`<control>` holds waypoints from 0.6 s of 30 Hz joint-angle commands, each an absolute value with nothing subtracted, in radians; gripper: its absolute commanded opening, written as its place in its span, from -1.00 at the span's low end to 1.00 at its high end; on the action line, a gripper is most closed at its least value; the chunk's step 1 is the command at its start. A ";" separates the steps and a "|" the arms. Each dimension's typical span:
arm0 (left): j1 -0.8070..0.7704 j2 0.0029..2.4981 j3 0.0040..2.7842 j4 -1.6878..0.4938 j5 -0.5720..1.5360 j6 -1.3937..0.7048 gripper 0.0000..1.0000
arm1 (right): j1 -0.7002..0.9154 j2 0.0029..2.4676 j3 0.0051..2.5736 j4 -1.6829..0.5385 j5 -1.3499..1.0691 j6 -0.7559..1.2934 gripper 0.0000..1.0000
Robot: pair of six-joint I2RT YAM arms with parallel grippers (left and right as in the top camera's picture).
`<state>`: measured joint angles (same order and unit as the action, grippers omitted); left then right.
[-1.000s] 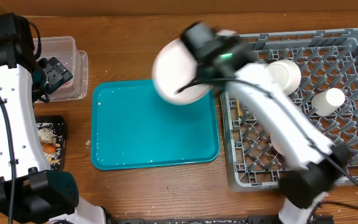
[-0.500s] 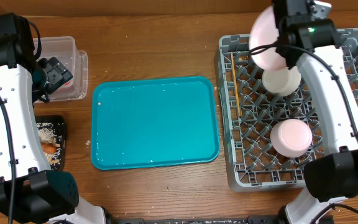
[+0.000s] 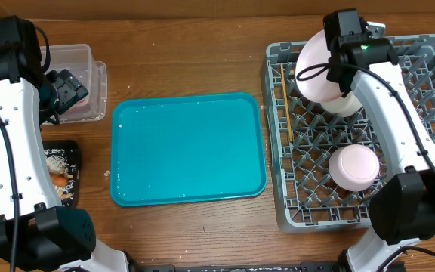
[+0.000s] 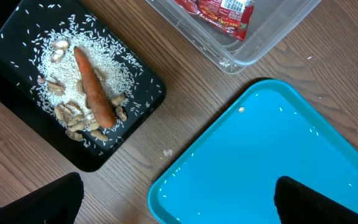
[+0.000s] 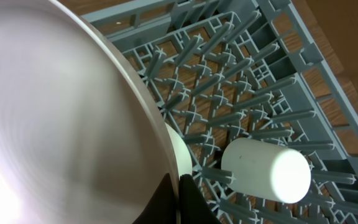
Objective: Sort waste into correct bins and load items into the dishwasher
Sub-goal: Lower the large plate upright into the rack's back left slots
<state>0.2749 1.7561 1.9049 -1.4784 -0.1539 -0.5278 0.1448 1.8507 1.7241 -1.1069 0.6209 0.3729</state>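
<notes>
Holding: the right claw [image 5: 178,186] is clamped on the rim of the big plate [image 3: 314,64], which fills the left part of the right wrist view.
Plate position: above the far left part of the rack [image 3: 429,113], and as far as I can tell not yet down among the pegs.
Plate attitude: tipped up toward its edge with its face turned left. From overhead its long axis runs far-to-near, roughly in line with the chopsticks [image 3: 284,102] along the rack's left side.
Direction from claw: the plate hangs left of and below the claw, with pegs under it.
Neighbours: a small dish [image 3: 347,103] sits just beside the plate's near edge, partly hidden by it. The bowl [image 3: 353,166] seems mouth-down nearer the front. The cup [image 5: 266,171] lies on its side on the pegs.
Left claw [image 3: 66,89]: fingers apart and holding nothing, over the tub [image 3: 89,49]. It is well apart from the rack, with the teal tray [image 3: 187,151] between.
Nearer arm: the right, by far.
Next move, judged: lower the plate edge-first into a gap between peg rows, clear of the small dish and chopsticks.
Risk: the rim could land on a peg tip or on the small dish.
</notes>
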 commanded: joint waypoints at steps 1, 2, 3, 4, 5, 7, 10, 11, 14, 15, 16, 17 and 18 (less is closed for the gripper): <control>0.274 1.740 1.919 -1.480 -0.157 -0.524 1.00 | 0.145 1.850 1.721 -1.096 0.615 0.374 -0.92; 0.274 1.740 1.919 -1.480 -0.157 -0.524 1.00 | 0.145 1.850 1.721 -1.097 0.606 0.374 -0.92; 0.274 1.740 1.919 -1.480 -0.157 -0.524 1.00 | 0.146 1.850 1.721 -1.097 0.591 0.374 -0.92; 0.274 1.740 1.919 -1.480 -0.157 -0.524 1.00 | 0.146 1.850 1.721 -1.100 0.578 0.374 -0.92; 0.274 1.740 1.919 -1.480 -0.157 -0.524 1.00 | 0.146 1.850 1.721 -1.103 0.566 0.374 -0.92; 0.274 1.740 1.919 -1.480 -0.157 -0.524 1.00 | 0.147 1.850 1.721 -1.112 0.552 0.375 -0.92; 0.274 1.740 1.919 -1.480 -0.157 -0.524 0.99 | 0.158 1.850 1.721 -1.128 0.547 0.393 -0.92; 0.274 1.740 1.919 -1.480 -0.157 -0.524 1.00 | 0.163 1.850 1.721 -1.132 0.543 0.396 -0.92; 0.274 1.740 1.919 -1.480 -0.157 -0.524 1.00 | 0.204 1.850 1.734 -1.162 0.427 0.397 -0.85; 0.274 1.740 1.919 -1.480 -0.157 -0.524 1.00 | 0.212 1.849 1.741 -1.168 0.394 0.396 -0.84; 0.274 1.740 1.919 -1.480 -0.157 -0.524 0.99 | 0.219 1.848 1.753 -1.177 0.358 0.397 -0.82; 0.274 1.740 1.919 -1.480 -0.157 -0.524 0.99 | 0.226 1.845 1.766 -1.187 0.323 0.397 -0.77; 0.274 1.740 1.919 -1.480 -0.157 -0.524 0.99 | 0.229 1.843 1.777 -1.192 0.301 0.397 -0.75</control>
<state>0.2749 1.7561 1.9049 -1.4784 -0.1543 -0.5278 0.1894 1.8503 1.7363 -1.1820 0.4847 0.3946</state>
